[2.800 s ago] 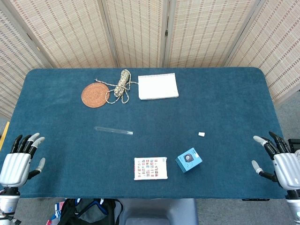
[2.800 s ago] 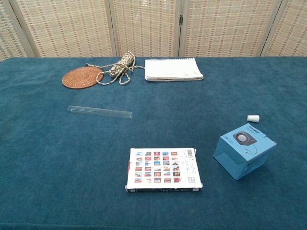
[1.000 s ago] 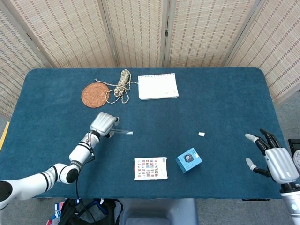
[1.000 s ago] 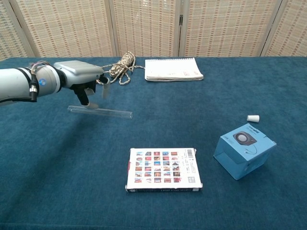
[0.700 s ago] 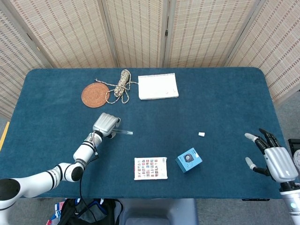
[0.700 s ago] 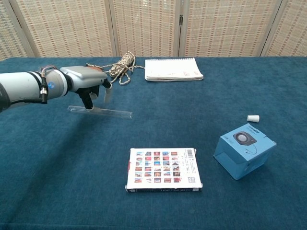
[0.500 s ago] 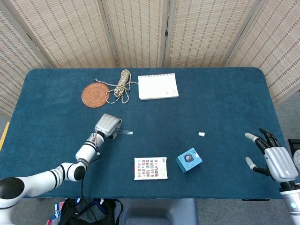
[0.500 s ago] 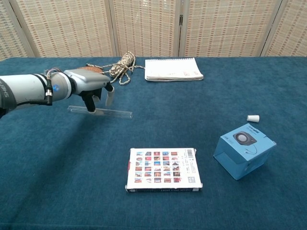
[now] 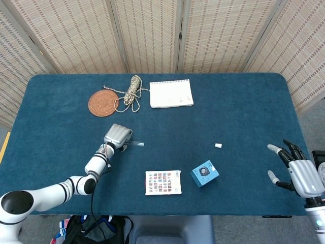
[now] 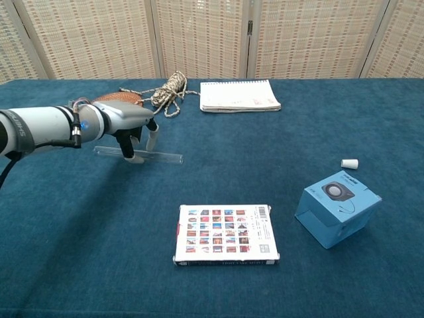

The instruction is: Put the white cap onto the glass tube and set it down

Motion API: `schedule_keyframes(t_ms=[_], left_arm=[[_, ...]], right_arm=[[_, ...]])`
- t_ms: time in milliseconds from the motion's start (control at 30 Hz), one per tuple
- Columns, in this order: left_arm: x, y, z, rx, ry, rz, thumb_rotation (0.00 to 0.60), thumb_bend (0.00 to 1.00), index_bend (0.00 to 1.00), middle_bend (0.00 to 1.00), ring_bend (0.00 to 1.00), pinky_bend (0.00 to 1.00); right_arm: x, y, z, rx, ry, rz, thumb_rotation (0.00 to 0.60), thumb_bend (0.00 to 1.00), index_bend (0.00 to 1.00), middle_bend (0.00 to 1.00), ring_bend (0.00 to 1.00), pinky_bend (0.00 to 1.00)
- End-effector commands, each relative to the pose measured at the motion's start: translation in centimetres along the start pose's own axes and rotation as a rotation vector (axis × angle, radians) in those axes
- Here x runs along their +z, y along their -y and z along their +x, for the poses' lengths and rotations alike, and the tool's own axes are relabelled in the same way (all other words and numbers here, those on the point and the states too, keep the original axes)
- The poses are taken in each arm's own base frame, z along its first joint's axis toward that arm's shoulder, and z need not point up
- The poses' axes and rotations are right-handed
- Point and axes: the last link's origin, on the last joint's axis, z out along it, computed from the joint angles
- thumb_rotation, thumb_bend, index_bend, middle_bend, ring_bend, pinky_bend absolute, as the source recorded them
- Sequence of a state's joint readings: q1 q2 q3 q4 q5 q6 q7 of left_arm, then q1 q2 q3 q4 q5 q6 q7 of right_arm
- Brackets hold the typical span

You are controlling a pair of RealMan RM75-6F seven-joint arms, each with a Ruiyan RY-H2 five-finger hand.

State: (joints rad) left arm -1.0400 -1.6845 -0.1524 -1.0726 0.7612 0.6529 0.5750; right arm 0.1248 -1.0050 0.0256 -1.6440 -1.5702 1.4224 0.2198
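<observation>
From the head view, the left hand [image 9: 117, 136] hangs directly over the left part of the glass tube [image 9: 135, 144], which lies on the blue cloth of the table [image 9: 244, 112] left of centre, its long axis running across, roughly parallel to the near edge. Only the right end of the tube shows past the hand; whether the fingers grip it cannot be told from here. The white cap [image 9: 218, 146] lies on its own right of centre, well apart from the tube. The right hand [image 9: 297, 172] hovers off the near right corner, fingers spread and holding nothing; it is clearly the nearer one to the cap.

From the chest view, the left hand [image 10: 129, 126] is arched over the glass tube [image 10: 162, 157], fingers pointing down on either side of it, fingertips at or just above the glass. Contact cannot be confirmed, so the grasp looks about to close, not yet made. The tube is clear, thin and straight, flat on the cloth, its left end showing past the hand. The white cap [image 10: 349, 163] is a small stubby cylinder on its side, just behind the blue box [image 10: 336, 207]. The right hand is out of this view.
</observation>
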Motion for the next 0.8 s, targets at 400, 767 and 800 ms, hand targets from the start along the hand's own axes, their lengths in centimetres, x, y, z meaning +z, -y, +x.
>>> schedule_keyframes(t_ms=[400, 767, 800], left_arm=[[0.22, 0.25, -0.27, 0.0, 0.006, 0.016, 0.6, 0.33, 0.48, 0.96, 0.92, 1.0], [0.17, 0.29, -0.63, 0.005, 0.002, 0.017, 0.6, 0.35, 0.51, 0.96, 0.92, 1.0], [0.17, 0.28, -0.64, 0.006, 0.0, 0.017, 0.6, 0.35, 0.51, 0.96, 0.92, 1.0]], right_arm=[[0.07, -0.15, -0.12, 0.002, 0.003, -0.004, 0.6, 0.33, 0.16, 0.25, 0.04, 0.07], [-0.06, -0.13, -0.06, 0.002, -0.001, -0.003, 0.6, 0.33, 0.16, 0.25, 0.04, 0.07], [-0.1, -0.14, -0.03, 0.001, -0.001, -0.003, 0.6, 0.33, 0.16, 0.25, 0.04, 0.07]])
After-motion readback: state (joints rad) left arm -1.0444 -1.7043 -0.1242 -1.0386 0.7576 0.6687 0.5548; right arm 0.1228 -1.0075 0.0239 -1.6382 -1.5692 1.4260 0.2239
